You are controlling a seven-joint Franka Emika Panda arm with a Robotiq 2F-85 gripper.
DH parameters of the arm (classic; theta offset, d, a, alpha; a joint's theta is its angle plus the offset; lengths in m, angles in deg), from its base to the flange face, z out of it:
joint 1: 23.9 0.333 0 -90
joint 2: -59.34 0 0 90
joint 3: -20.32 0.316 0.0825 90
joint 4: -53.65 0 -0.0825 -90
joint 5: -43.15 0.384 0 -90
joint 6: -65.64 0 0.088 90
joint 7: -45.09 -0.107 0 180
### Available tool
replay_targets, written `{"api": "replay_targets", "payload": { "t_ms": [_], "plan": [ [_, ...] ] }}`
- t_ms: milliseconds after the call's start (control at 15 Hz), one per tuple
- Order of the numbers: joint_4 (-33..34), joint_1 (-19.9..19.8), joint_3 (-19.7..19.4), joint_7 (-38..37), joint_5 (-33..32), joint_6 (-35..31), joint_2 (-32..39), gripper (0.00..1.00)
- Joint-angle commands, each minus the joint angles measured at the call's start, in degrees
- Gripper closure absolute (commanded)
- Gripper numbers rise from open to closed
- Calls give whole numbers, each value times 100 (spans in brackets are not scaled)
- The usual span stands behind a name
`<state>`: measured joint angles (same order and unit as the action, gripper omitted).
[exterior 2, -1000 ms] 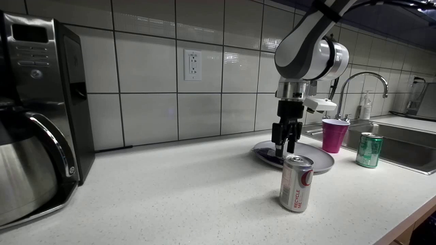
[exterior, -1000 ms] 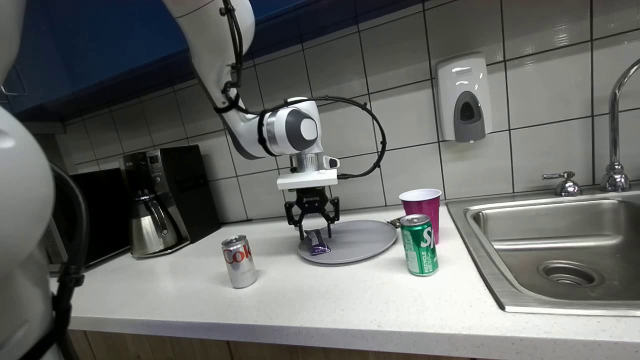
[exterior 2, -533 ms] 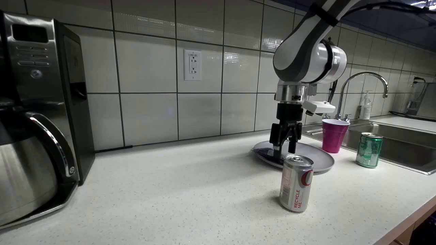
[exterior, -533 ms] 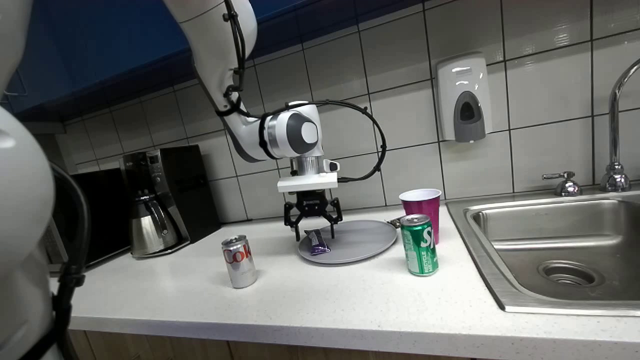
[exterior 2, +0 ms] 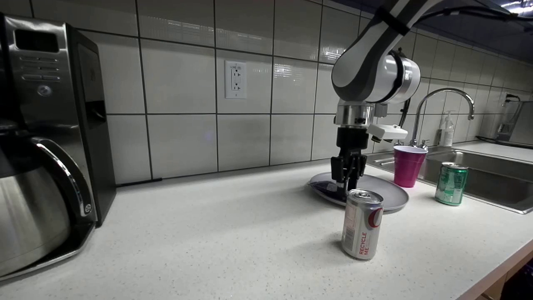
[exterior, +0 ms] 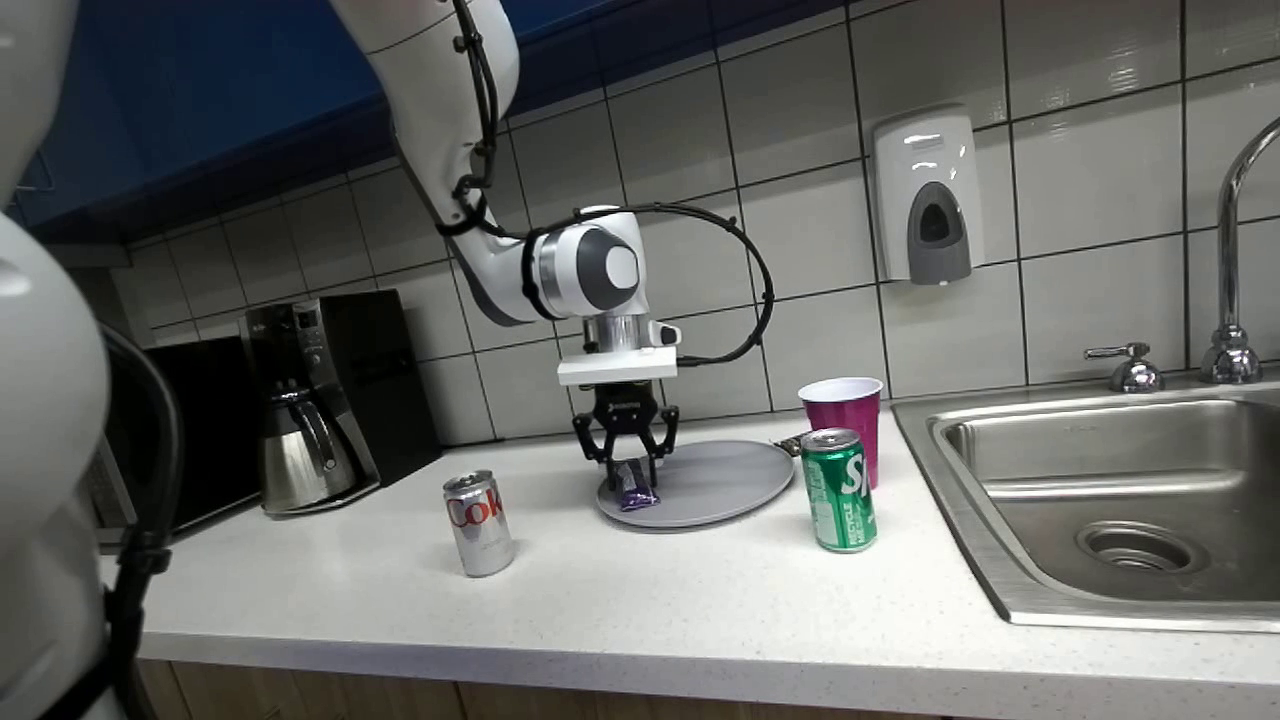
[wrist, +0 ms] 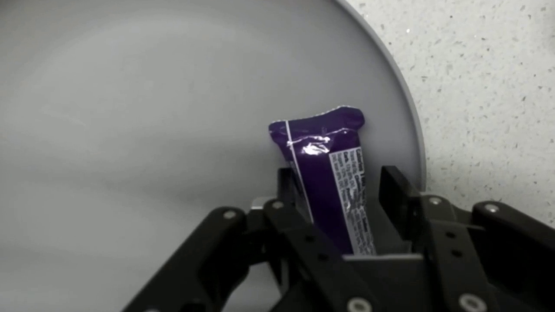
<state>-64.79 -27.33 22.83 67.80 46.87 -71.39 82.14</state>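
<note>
The purple glossy-wrapped snack bar (wrist: pixel 327 173) lies on the left part of the round grey plate (exterior: pixel 725 480) in both exterior views. The black two-finger gripper (exterior: pixel 632 482) straddles the bar, jaws spread: the wrist view shows a gap at the right finger (wrist: pixel 393 199). Contact at the left finger (wrist: pixel 285 184) cannot be determined. Placement around the bar appears complete; a grip appears outstanding, and the bar rests unlifted.
</note>
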Motion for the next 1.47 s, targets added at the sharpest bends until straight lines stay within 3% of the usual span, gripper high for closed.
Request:
{"api": "replay_targets", "payload": {
  "t_ms": [0,133,400,1400],
  "plan": [
    [172,-103,74,86,-11,213,17,75],
    [184,-105,77,90,-5,213,11,87],
    [226,-93,77,93,-18,226,-30,98],
    [200,-79,71,103,-47,190,-161,98]
  ]
}}
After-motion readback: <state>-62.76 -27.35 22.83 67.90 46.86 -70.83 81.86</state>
